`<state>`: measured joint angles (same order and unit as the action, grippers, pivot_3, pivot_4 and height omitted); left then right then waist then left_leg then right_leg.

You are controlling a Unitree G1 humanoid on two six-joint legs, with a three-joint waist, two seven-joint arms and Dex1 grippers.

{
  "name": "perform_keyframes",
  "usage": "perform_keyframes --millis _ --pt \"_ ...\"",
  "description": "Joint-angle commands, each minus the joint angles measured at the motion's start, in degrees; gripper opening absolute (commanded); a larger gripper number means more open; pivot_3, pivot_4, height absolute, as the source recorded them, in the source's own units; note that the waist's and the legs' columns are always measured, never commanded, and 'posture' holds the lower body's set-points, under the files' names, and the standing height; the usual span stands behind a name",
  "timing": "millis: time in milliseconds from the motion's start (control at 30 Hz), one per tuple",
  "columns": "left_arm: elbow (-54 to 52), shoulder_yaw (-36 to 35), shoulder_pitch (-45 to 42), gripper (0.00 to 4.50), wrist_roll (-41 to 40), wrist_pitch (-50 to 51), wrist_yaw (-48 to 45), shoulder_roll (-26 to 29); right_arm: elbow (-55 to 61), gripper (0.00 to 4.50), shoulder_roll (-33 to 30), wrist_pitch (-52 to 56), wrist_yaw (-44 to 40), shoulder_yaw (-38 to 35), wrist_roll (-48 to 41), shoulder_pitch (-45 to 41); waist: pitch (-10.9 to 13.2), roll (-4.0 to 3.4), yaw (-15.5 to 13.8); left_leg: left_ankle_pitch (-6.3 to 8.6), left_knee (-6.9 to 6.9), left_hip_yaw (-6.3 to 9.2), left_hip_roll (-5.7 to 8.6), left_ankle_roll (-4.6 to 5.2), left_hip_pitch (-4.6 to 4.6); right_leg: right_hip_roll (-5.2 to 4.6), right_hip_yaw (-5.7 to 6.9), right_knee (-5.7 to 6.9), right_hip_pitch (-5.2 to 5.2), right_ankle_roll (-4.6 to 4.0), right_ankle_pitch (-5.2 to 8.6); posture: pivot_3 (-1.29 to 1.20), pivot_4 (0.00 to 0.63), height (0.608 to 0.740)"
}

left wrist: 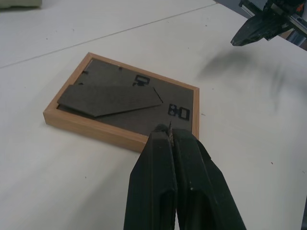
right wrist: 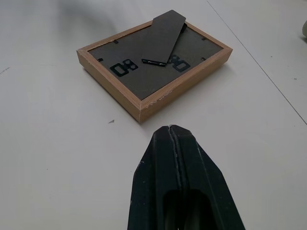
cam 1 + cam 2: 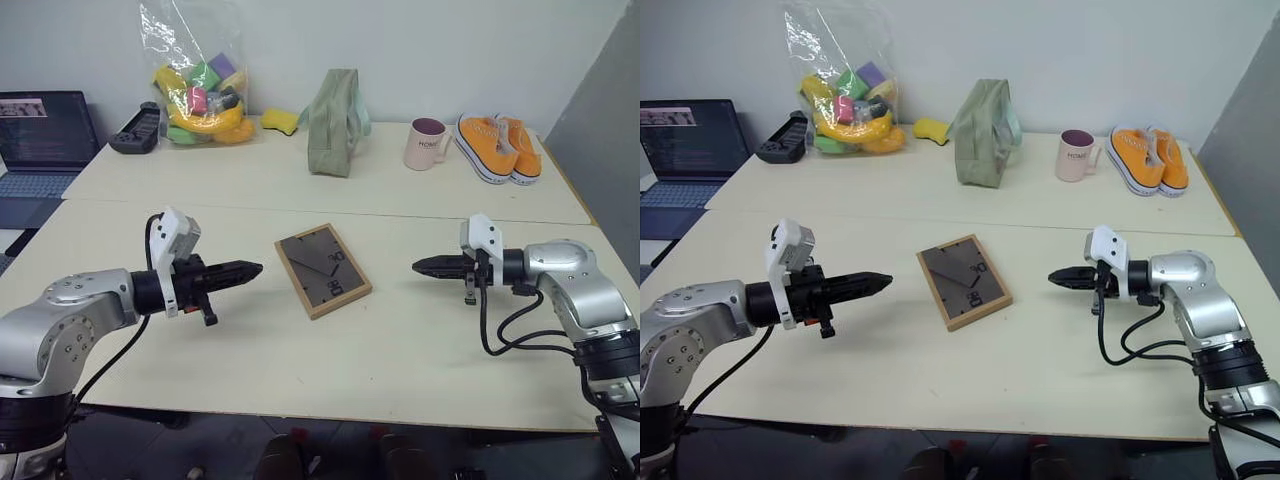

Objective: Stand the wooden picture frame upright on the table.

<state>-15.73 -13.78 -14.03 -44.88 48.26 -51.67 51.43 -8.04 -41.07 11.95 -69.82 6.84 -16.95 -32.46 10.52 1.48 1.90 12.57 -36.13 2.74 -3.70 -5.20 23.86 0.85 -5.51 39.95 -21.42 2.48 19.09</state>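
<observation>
Well, mug beside shoes.

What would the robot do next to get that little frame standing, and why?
Probably open one gripper and bring it to an edge. The wooden picture frame lies face down on the table, its stand folded nearly flat, and the left gripper and right gripper hang shut on either side, touching nothing.

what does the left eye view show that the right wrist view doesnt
Left eye view alone: the laptop, the bag of toys, the green pouch, the mug, the orange shoes, and the left end effector, shut. Right wrist view alone: the close detail of the black hangers on the back panel. Both share the wooden picture frame lying face down on the table, and the shut right end effector.
</observation>
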Motion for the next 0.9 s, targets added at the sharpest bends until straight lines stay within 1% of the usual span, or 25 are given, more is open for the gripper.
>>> perform_keyframes --millis 33,267,333,433,500,600,700,900 --pt "-2.45 -1.57 -0.43 0.05 -0.72 -0.8 -0.04 -0.19 0.5 0.0 0.19 -1.06 0.17 -1.51 -0.08 -0.17 0.0 0.0 0.01 0.0 0.0 0.0 0.0 0.0 0.0 0.0 0.0 0.0 0.0 0.0 0.0 0.0 0.15 0.74" --pt "-0.67 -2.24 -1.91 0.05 -0.03 -0.32 2.49 -0.72 -0.71 0.0 1.15 -2.58 1.7 -1.74 0.83 -0.38 0.0 0.0 0.0 0.0 -0.02 0.0 0.0 0.0 0.0 0.0 0.01 0.02 0.01 0.0 0.0 0.0 0.15 0.74" --pt "0.02 -2.53 -1.88 0.05 0.4 -0.51 3.01 -0.7 -1.45 0.0 2.06 -3.43 3.46 -1.91 1.42 -0.72 0.0 0.0 0.0 0.0 -0.02 0.0 0.0 0.0 0.0 0.0 0.01 0.02 0.01 0.0 0.0 0.0 0.15 0.74" --pt "2.2 -2.52 -1.15 0.05 3.61 -2.65 5.09 -1.09 -2.7 0.0 4.43 -4.76 7.61 -1.69 3.12 -1.03 0.0 0.0 0.02 0.0 -0.02 0.0 0.0 0.0 -0.01 0.0 0.01 0.03 0.0 0.0 0.0 0.0 0.15 0.74" --pt "3.32 -2.64 -0.9 0.05 5.03 -3.4 6.37 -1.58 -3.03 0.0 5.43 -5.7 8.93 -1.44 4.03 -0.9 0.0 0.0 0.07 -0.01 -0.02 0.0 0.0 0.0 -0.02 0.0 0.0 0.04 0.0 0.0 0.0 0.0 0.15 0.74" --pt "7.26 -3.28 0.27 0.05 8.61 -5.95 10.26 -3.7 -2.78 0.0 7.96 -6.31 10.13 0.11 5.05 0.49 0.0 -0.01 0.06 -0.01 -0.02 0.0 0.0 0.0 -0.03 0.0 0.0 0.05 0.01 -0.01 0.0 0.0 0.15 0.74" --pt "10.71 -2.61 -0.16 0.05 10.72 -7.79 11.28 -5.61 -2.73 0.0 9.83 -6.42 10.51 1.0 5.55 0.88 0.0 -0.01 0.01 -0.01 -0.02 0.01 0.0 0.0 -0.02 0.0 0.01 0.05 0.0 -0.01 -0.01 0.0 0.15 0.74" --pt "22.32 2.45 -7.39 0.05 17.17 -14.44 13.14 -11.9 -3.27 0.0 12.78 -6.59 12.03 2.44 7.22 1.0 0.0 -0.01 -0.4 -0.02 -0.08 0.05 0.01 -0.02 -0.02 -0.01 0.1 0.1 0.05 -0.01 -0.01 0.0 0.15 0.74"
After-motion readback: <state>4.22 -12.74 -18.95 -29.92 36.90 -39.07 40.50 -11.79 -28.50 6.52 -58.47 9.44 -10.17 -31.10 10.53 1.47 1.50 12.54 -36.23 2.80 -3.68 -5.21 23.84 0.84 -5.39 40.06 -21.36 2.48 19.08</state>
